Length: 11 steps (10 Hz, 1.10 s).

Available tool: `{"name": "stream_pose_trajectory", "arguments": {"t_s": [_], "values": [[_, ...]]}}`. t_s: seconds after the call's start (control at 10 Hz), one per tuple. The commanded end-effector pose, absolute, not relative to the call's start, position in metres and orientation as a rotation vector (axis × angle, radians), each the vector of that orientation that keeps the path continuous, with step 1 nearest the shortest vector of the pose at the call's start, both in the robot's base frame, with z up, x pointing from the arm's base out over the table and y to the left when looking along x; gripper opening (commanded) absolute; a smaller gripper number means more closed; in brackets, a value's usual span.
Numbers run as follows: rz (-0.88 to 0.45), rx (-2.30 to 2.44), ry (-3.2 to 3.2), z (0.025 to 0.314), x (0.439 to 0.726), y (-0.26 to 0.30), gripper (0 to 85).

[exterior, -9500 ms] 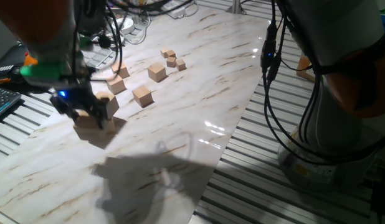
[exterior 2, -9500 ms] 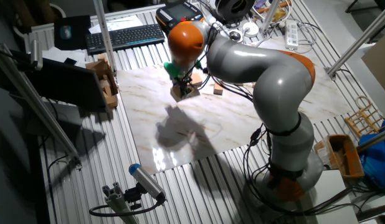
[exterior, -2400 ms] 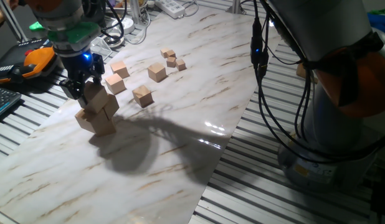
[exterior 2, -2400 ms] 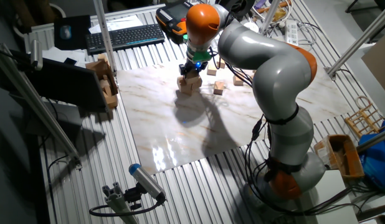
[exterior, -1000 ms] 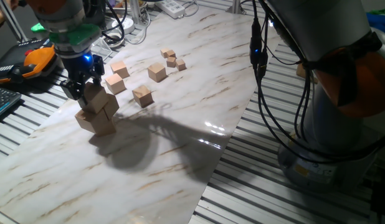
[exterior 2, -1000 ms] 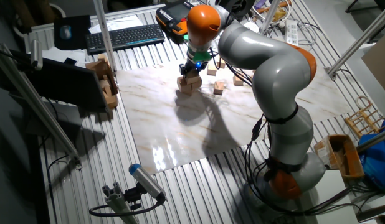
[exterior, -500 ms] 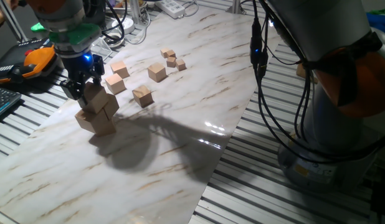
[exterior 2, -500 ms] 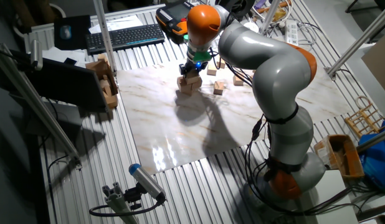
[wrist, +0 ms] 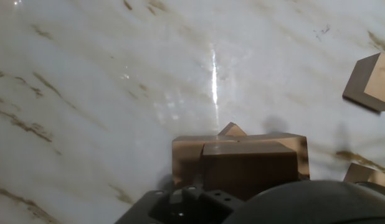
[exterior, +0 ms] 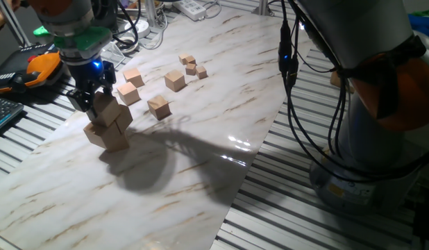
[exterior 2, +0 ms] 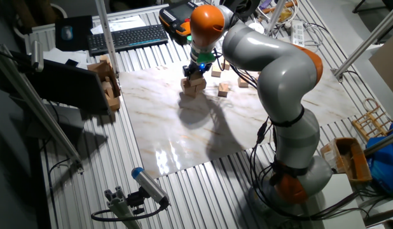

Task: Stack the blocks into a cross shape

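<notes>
marble-pattern tabletop: you are seating upper block on stack, gripper clamping it; next, release.

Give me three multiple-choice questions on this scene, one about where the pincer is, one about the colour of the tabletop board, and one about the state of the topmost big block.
1. Where is the pincer?
A. Over the cluster of tiny cubes
B. At the stack of big blocks
C. Beyond the board, above the keyboard

2. What colour is the board?
A. White with brown veins
B. Plain black
C. Solid green

3. How does the top block sit?
A. Flat on the board, apart from the others
B. Raised far above the stack
C. On top of the lower blocks

Answers:
1. B: the pincer hangs right at the top block.
2. A: the board has a marble look, white with brown streaks.
3. C: the top block sits on the lower blocks, off the board.
</notes>
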<state>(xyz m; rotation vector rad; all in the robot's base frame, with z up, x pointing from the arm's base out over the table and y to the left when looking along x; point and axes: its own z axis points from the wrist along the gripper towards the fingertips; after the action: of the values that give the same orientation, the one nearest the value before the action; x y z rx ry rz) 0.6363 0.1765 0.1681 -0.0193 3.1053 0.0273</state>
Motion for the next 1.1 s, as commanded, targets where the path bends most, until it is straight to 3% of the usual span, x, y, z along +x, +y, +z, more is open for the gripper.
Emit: {"name": "stream_pose_trajectory", "arguments": {"t_s": [0.0,1.0], "values": [[0.026,-0.020,3.109,0.1680,0.6363,0.1767,0.0],[0.029,-0.013,3.116,0.1662,0.6369,0.1772,0.0]]}}
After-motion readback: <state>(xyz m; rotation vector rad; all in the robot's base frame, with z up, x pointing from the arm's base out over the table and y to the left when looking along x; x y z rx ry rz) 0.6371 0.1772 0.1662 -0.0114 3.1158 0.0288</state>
